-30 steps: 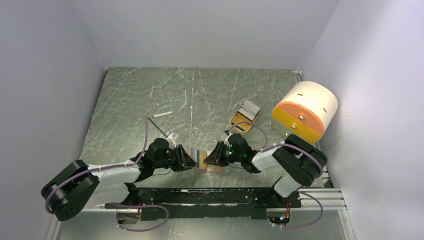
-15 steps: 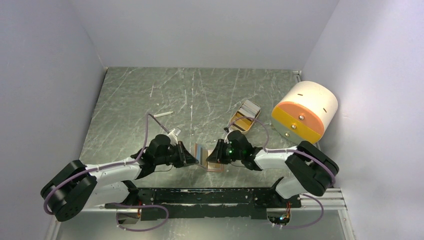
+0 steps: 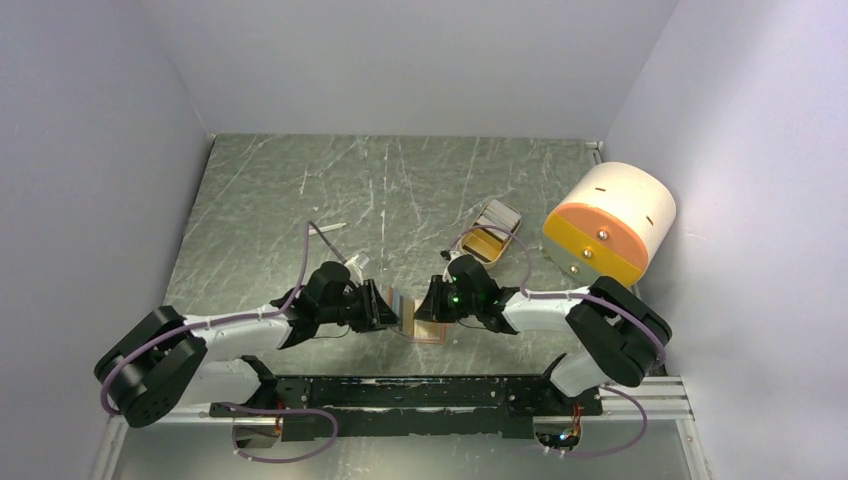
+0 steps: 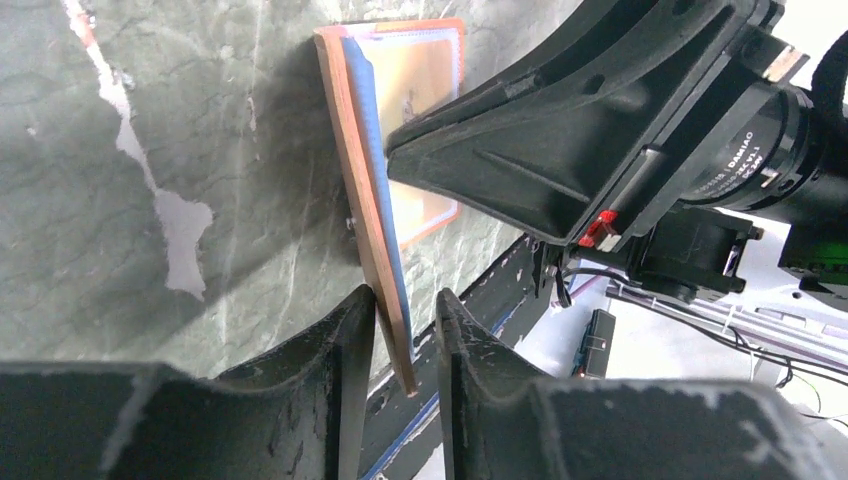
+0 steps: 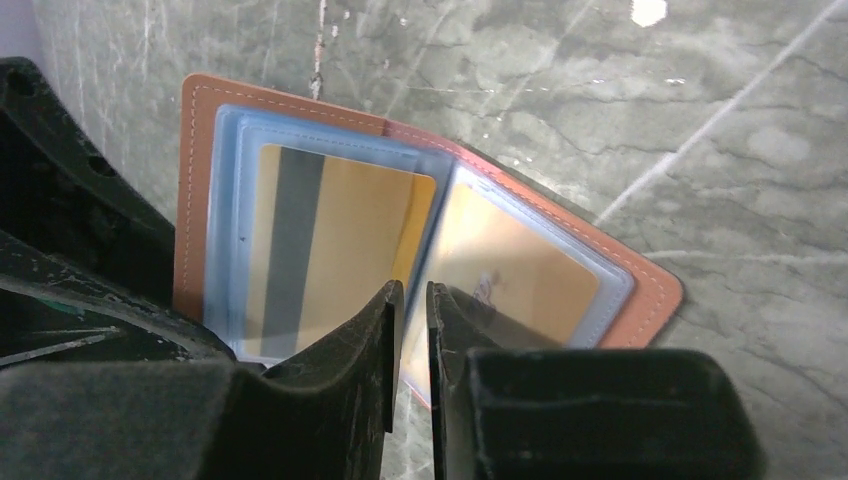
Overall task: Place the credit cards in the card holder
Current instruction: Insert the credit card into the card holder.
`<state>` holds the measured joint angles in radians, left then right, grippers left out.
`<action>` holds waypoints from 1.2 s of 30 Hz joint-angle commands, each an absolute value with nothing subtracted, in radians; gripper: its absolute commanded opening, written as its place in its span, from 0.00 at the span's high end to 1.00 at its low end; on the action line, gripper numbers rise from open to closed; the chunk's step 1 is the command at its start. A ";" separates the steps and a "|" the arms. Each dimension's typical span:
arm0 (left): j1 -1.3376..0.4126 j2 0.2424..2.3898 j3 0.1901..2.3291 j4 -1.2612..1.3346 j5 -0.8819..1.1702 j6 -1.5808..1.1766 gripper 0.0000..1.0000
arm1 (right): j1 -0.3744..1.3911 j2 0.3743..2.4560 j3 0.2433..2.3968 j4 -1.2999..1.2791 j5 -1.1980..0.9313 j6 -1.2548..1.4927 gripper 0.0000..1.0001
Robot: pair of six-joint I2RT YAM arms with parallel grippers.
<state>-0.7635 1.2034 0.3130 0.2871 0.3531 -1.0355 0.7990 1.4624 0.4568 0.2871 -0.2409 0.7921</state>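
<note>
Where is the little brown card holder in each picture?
Top external: the card holder is a small brown patch low in the middle.
Left wrist: the card holder is seen edge-on, running from top centre down to bottom centre.
Right wrist: the card holder is open and fills the left and middle.
Shared landmark: the grey streaked table lies behind it in all three.
</note>
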 commanded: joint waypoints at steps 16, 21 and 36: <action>-0.756 1.257 0.390 0.312 0.374 -1.009 0.80 | 0.807 1.506 0.437 0.370 -0.255 0.772 0.82; -0.757 1.267 0.408 0.285 0.366 -0.995 0.70 | 0.806 1.496 0.431 0.369 -0.254 0.774 0.82; -0.756 1.286 0.401 0.340 0.397 -1.001 0.91 | 0.806 1.513 0.436 0.381 -0.269 0.783 0.83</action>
